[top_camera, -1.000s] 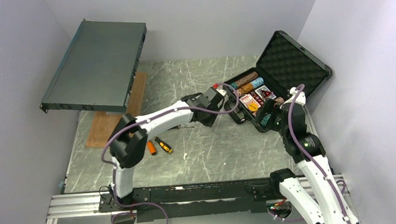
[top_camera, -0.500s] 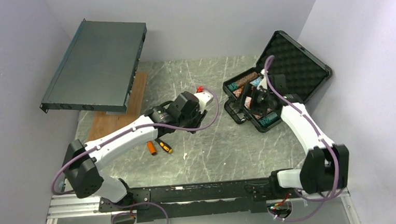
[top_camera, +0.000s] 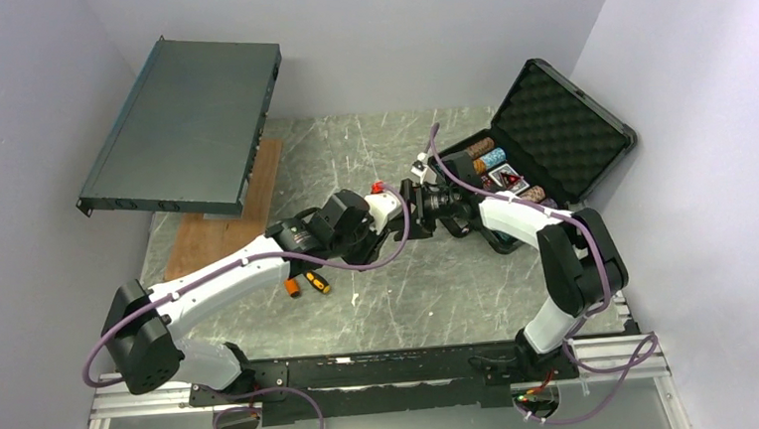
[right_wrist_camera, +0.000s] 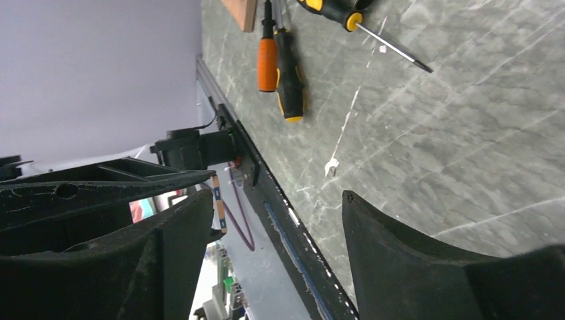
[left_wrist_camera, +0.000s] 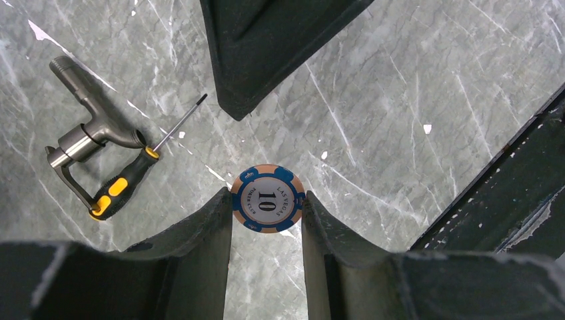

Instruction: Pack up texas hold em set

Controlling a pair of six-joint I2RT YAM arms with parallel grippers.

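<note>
My left gripper [left_wrist_camera: 266, 208] is shut on a blue-and-orange poker chip [left_wrist_camera: 267, 193] marked 10, held upright above the marble table. My right gripper [right_wrist_camera: 276, 197] is open and faces it tip to tip. In the right wrist view the poker chip [right_wrist_camera: 218, 200] shows edge-on, close to one of the right gripper's fingers [right_wrist_camera: 183, 227] and apart from the other. In the top view my left gripper [top_camera: 392, 207] and right gripper [top_camera: 416, 198] meet mid-table, left of the open black case [top_camera: 559, 124]. Chip stacks [top_camera: 481, 155] and card decks [top_camera: 505, 179] lie in the case.
A dark-grey rack unit [top_camera: 186, 127] leans at the back left over a wooden board [top_camera: 227, 224]. An orange-handled screwdriver lies under the left arm. A yellow-black screwdriver [left_wrist_camera: 126, 183] and a grey metal tool [left_wrist_camera: 83, 130] lie nearby. A metal rail [right_wrist_camera: 280, 200] runs along the table's near edge.
My right gripper has left the case and swung left to meet the left gripper, its jaws narrowing. The left gripper has drawn back from the case, still gripping the chip.
</note>
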